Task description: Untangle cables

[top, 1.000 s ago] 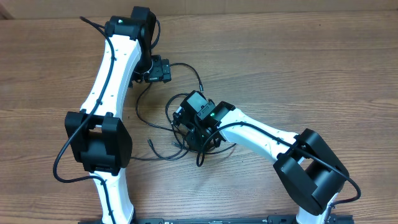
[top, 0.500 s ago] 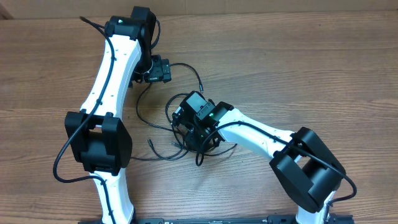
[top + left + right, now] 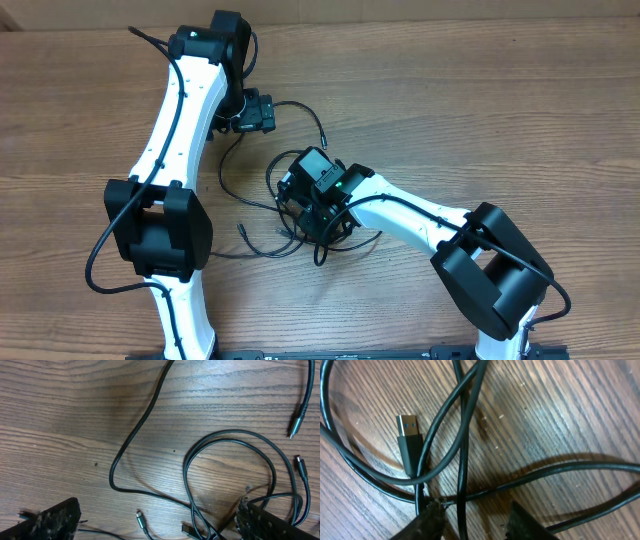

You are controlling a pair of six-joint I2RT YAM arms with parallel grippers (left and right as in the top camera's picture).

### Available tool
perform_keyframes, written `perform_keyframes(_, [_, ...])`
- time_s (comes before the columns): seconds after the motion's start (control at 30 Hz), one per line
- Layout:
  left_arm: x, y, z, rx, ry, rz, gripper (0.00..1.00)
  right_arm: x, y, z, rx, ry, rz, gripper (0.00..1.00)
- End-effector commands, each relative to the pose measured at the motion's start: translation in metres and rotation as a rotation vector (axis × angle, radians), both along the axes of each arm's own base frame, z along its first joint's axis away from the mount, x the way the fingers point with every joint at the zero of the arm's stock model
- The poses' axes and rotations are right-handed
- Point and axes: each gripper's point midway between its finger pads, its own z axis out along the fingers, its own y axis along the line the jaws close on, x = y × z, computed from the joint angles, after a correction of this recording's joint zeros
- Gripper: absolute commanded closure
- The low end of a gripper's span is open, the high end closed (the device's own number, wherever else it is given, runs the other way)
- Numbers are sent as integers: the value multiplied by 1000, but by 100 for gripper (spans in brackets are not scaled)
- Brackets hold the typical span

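Several thin black cables (image 3: pixel 240 229) lie tangled on the wooden table at the centre. My right gripper (image 3: pixel 308 205) is down on the tangle. In the right wrist view its fingers (image 3: pixel 475 522) are open, with one cable strand (image 3: pixel 463 460) running between them and a USB plug (image 3: pixel 409 442) lying beside crossing strands. My left gripper (image 3: pixel 263 113) is above the table behind the tangle, with a cable (image 3: pixel 303 106) next to it. In the left wrist view its fingers (image 3: pixel 160 525) are wide open and empty over a cable loop (image 3: pixel 227 435) and loose plug tips (image 3: pixel 141 521).
The wooden table (image 3: pixel 480 110) carries both white arms. The left arm's thick black wire (image 3: pixel 95 262) loops out at the left. The table's edge (image 3: pixel 420 8) runs along the back.
The right arm's elbow has shifted slightly left. The grippers and cables look the same.
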Motion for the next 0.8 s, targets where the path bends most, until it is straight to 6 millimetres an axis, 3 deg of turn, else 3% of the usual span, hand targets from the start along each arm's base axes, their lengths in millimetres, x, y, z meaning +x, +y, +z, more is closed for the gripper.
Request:
perform_keyframes(0.0, [0, 1, -6, 12, 13, 8, 0, 0, -5, -6, -19, 10, -6, 67])
perform_keyframes(0.2, [0, 1, -6, 12, 13, 8, 0, 1, -4, -4, -18, 9, -7, 80])
perform_keyframes(0.43, [0, 1, -6, 12, 13, 8, 1, 2, -2, -1, -15, 10, -10, 79])
perform_keyframes(0.5, [0, 1, -6, 12, 13, 8, 0, 2, -2, 0, -12, 12, -8, 95])
perform_keyframes(0.6, [0, 1, -6, 12, 13, 8, 0, 4, 0, 4, -6, 6, -13, 96])
perform_keyframes(0.67, [0, 1, -6, 12, 13, 8, 0, 7, 3, 13, 9, 10, -48, 96])
perform_keyframes(0.77, [0, 1, -6, 12, 13, 8, 0, 13, 16, 44, 96, -3, -67, 96])
